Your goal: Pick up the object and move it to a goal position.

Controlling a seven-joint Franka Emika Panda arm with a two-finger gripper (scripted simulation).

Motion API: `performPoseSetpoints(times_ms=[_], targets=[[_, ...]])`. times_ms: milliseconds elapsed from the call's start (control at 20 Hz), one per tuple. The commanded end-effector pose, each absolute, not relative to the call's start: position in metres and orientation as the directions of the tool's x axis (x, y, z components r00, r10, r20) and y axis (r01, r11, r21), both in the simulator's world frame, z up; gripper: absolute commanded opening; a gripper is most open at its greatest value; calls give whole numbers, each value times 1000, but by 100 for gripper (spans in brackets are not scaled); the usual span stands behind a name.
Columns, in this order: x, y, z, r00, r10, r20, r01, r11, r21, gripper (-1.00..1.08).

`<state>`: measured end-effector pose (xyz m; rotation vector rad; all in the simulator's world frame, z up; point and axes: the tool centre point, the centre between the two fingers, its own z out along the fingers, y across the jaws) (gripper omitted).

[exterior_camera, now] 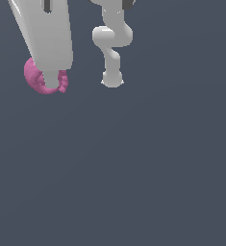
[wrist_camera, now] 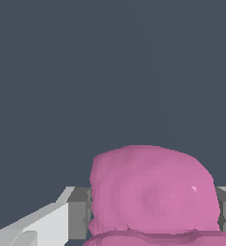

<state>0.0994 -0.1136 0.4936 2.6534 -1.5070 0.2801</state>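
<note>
We see the tool (wrist_camera: 153,211) straddling the pink object (wrist_camera: 153,192) — fingers on both flanks — apparently gripping it.

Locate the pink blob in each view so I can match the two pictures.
Exterior view: the pink blob sits in the upper part toward the exterior view's left, partly hidden behind the gripper.
Wrist view: the blob looms large between the grey fingers.
Shared landmark: the gripper's fingers flanking the blob.

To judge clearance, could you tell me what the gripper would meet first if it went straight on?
The pink blob already sits between the gripper fingers; beyond it probably just the floor.
</note>
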Motion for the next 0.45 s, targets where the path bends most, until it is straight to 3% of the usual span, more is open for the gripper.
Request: performPoseSetpoints(times_ms=[0,400], targets=[[99,-114,497,494,-847,197,-861,-507,-23,-100],[100,-114,499,491,-848,198,-863,-505,-23,-100]])
